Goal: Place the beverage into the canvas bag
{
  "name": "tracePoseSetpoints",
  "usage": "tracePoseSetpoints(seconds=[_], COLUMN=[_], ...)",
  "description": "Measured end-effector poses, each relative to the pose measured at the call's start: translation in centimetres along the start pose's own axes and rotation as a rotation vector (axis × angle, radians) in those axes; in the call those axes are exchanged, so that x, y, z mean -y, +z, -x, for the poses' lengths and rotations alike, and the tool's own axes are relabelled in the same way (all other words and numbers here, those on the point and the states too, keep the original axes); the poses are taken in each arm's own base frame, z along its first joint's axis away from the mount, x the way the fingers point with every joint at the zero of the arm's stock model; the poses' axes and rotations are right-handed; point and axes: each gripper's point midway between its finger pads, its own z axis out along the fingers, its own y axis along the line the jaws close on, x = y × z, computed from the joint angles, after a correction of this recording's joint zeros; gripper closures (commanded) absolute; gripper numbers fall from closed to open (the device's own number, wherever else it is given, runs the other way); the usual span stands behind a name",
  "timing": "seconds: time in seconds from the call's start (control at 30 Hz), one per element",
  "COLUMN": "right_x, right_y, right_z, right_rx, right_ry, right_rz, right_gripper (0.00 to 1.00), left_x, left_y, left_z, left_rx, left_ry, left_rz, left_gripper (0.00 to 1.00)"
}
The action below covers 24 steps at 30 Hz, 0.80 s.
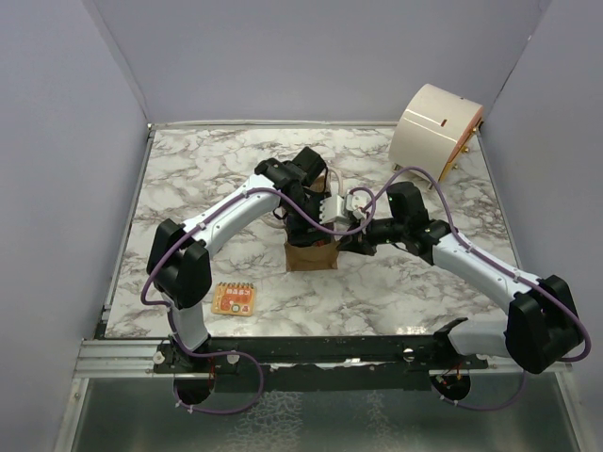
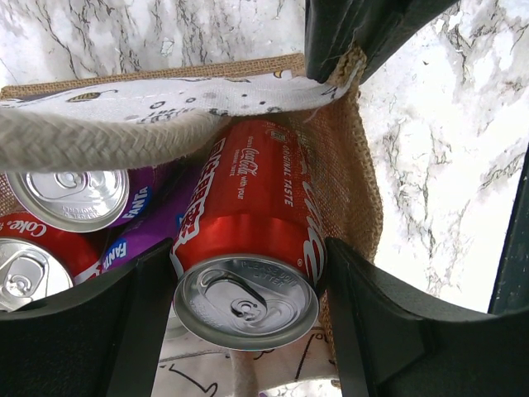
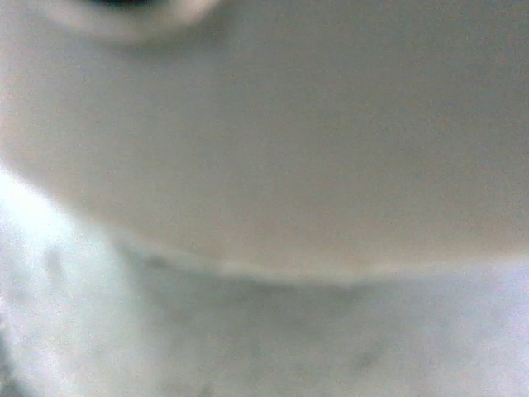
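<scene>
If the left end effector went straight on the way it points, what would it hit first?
Likely the inside of the bag: the left end effector points into it, shut on the cola can, with a purple soda can close beside. The floor is hidden, so depth is unclear.

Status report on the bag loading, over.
Left gripper shut on Coca-Cola can, can partly inside canvas bag. Right gripper at bag rim, grip unclear. Fanta can and second Coke can alongside, not blocking.

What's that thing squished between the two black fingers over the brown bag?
A red cola can, clamped between the left gripper's fingers and partly down inside the canvas bag. The left wrist view shows it.
</scene>
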Motion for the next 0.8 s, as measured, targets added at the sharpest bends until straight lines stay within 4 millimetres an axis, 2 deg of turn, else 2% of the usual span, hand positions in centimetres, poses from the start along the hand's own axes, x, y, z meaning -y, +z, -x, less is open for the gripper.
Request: tracePoseSetpoints(seconds=[0.27,0.43,0.67,0.8], right_x=[0.0,-0.2,-0.5,-0.7], right_y=[0.0,0.0,-0.1,-0.3], right_z=[-0.1,-0.4,-0.7,-1.6], right_rx=[-0.001,-0.006,-0.013,-0.034], right_ry=[-0.005,-0.006,-0.002,0.011], right_rz=[0.0,0.009,0.022,0.023], right_gripper=[0.99,0.93,0.82,0.77], left_x=[0.0,-0.1,-0.4,-0.5], left_y=[0.1,0.7,1.2,2.1], left_z=[0.0,0.1,0.3,0.3], left_rx=[0.001,0.014,0.021,0.021], left_ry=[0.006,0.011,0.013,0.012], left_rz=[0.0,0.003,0.009,0.007], left_gripper=[1.0,1.0,0.91,0.83])
